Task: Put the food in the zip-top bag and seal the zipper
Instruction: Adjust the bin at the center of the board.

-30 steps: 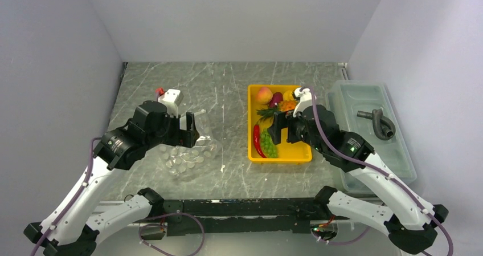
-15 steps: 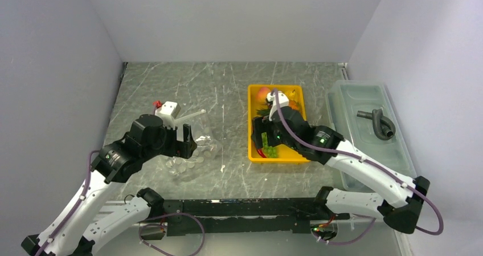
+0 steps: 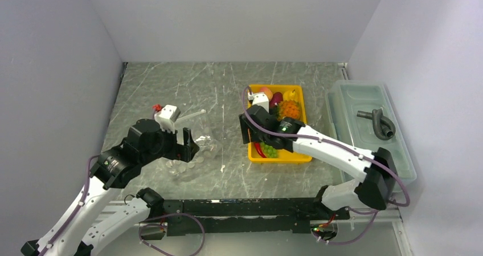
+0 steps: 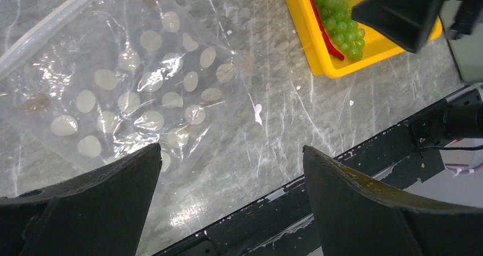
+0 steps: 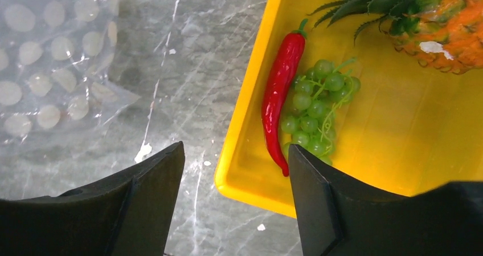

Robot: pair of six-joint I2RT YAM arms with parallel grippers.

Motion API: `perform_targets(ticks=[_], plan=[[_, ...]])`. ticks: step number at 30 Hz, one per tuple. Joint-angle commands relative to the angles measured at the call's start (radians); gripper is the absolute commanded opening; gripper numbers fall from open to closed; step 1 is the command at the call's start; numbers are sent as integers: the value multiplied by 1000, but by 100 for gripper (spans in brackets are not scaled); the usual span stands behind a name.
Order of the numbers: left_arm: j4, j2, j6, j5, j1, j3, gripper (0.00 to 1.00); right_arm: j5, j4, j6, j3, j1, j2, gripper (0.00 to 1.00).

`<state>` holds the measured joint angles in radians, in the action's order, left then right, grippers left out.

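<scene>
The clear polka-dot zip-top bag (image 3: 191,156) lies flat and empty on the table left of centre. Its zipper (image 3: 191,116) runs along the far edge and also shows in the left wrist view (image 4: 45,28). My left gripper (image 3: 186,143) is open and empty above the bag's (image 4: 142,90) near right part. The peach (image 3: 265,92), eggplant (image 3: 275,99), pear (image 3: 291,93), pineapple (image 3: 289,109), red chilli (image 5: 279,90) and green grapes (image 5: 316,105) lie in the yellow tray (image 3: 302,153). My right gripper (image 5: 234,147) is open and empty over the tray's near left edge.
A translucent lidded bin (image 3: 370,147) with a grey hose piece (image 3: 379,122) on it stands right of the tray. The black rail of the arm bases (image 4: 364,153) runs along the table's near edge. White walls stand on three sides.
My right gripper has swung left from above the tray's middle to its left edge, uncovering the fruit. My left gripper has drifted a little toward the near side over the bag.
</scene>
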<state>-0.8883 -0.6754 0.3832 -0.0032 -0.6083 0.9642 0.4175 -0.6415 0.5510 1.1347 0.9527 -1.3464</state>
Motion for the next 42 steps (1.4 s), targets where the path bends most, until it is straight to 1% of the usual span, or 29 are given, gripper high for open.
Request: perform_targets(ticks=[1, 6, 11, 20, 23, 32, 38, 42], plan=[[54, 11, 0, 42, -2, -20, 100, 74, 58, 50, 63, 4, -65, 68], [61, 31, 2, 64, -2, -24, 100, 109, 81, 61, 99, -7, -180, 62], [47, 69, 9, 29, -2, -20, 100, 91, 104, 62, 116, -38, -271, 56], [46, 117, 6, 6, -2, -25, 100, 61, 140, 74, 117, -83, -372, 52], [46, 110, 5, 6, -2, -24, 100, 45, 152, 76, 119, -93, -395, 49], [46, 93, 3, 6, -2, -22, 100, 12, 168, 75, 129, -103, -442, 31], [46, 95, 3, 6, -1, -23, 100, 20, 165, 78, 115, -103, -432, 19], [45, 94, 3, 6, -1, -22, 100, 26, 156, 81, 103, -100, -416, 8]])
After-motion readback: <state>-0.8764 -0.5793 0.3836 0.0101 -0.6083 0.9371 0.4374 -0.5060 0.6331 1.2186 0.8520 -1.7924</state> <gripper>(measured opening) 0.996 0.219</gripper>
